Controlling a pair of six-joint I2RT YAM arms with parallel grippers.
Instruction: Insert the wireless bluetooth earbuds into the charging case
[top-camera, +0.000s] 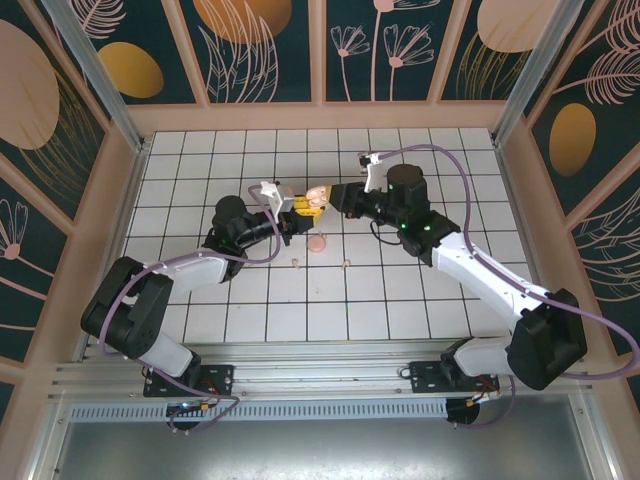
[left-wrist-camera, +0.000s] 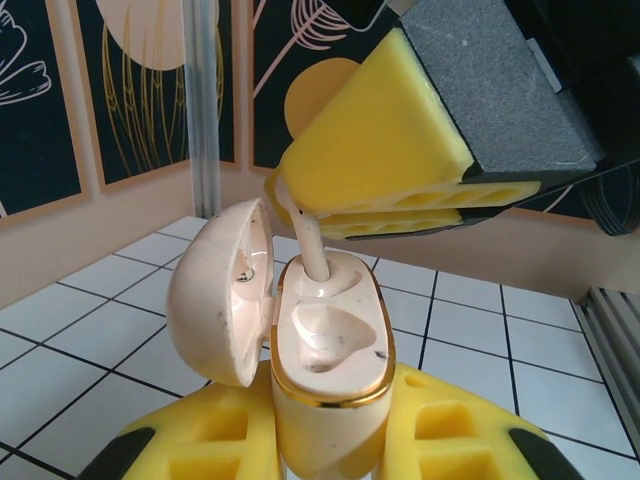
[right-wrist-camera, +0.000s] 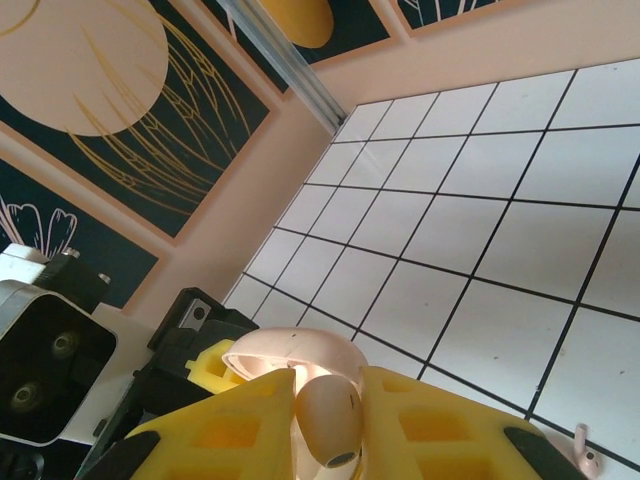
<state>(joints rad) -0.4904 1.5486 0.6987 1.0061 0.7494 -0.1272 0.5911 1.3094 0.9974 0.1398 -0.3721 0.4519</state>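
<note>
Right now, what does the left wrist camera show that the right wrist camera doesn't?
Left wrist view: the open charging case from inside, one earbud's stem entering its far socket, the near socket empty. Right wrist view: that earbud's rounded head pinched in the right gripper, plus what looks like a second earbud lying on the tiled table. Both: the held earbud and the case's raised lid.

Robot lab test cell, white gridded tabletop, aluminium frame rail, dark botanical-print wall panels all round

No legible text, labels or numbers
</note>
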